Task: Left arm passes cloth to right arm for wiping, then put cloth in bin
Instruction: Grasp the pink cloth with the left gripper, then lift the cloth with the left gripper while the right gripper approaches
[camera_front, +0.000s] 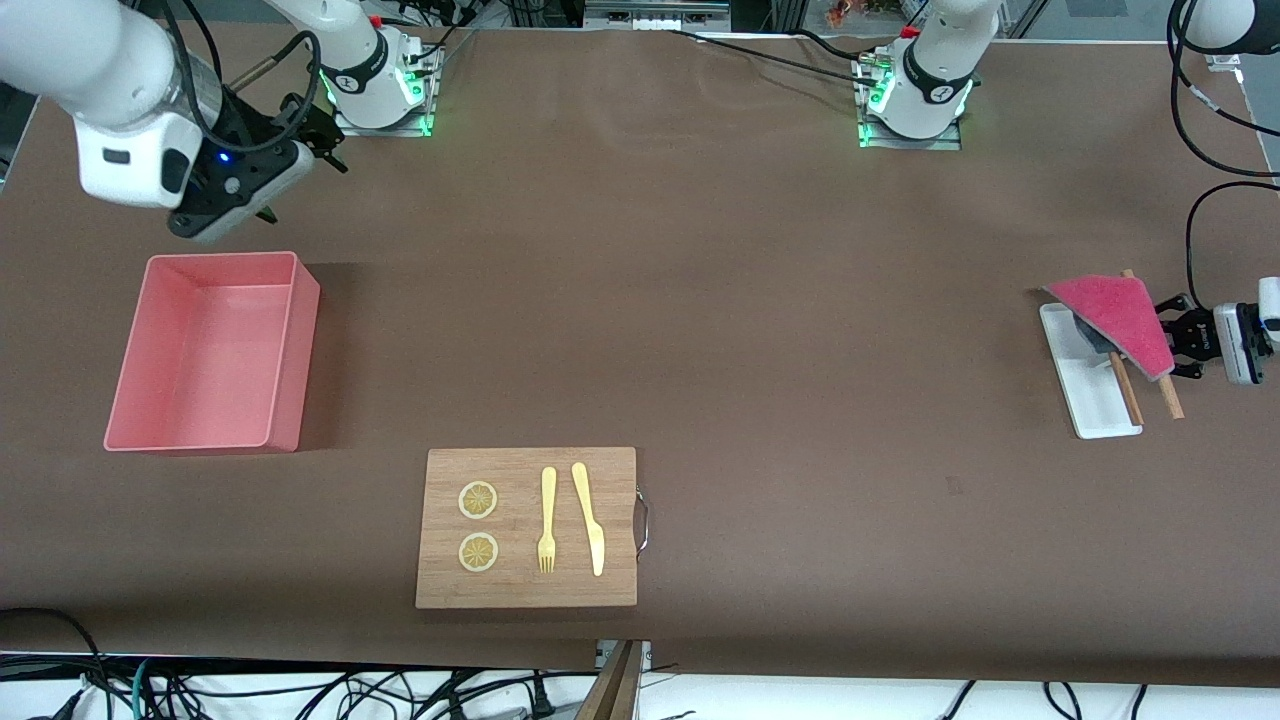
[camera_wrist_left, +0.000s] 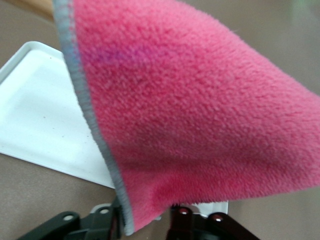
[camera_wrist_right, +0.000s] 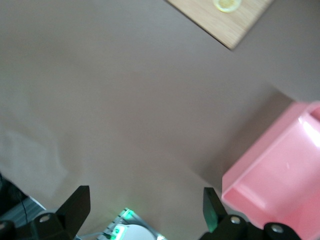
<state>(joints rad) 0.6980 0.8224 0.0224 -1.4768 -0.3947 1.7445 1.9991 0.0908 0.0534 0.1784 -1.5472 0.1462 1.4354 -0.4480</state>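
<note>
The magenta-pink cloth with a thin grey edge lies tilted at my left gripper, which is closing on its corner at the left arm's end of the table. The cloth lies partly over a white tray. In the left wrist view the cloth fills most of the frame, its corner between the still-open fingers. My right gripper is open and empty, raised over the table beside the salmon-pink bin. The right wrist view shows its gripper spread wide and the bin's empty inside.
Two wooden sticks lie by the white tray. A wooden cutting board near the front camera carries two lemon slices, a yellow fork and a knife. Its corner shows in the right wrist view.
</note>
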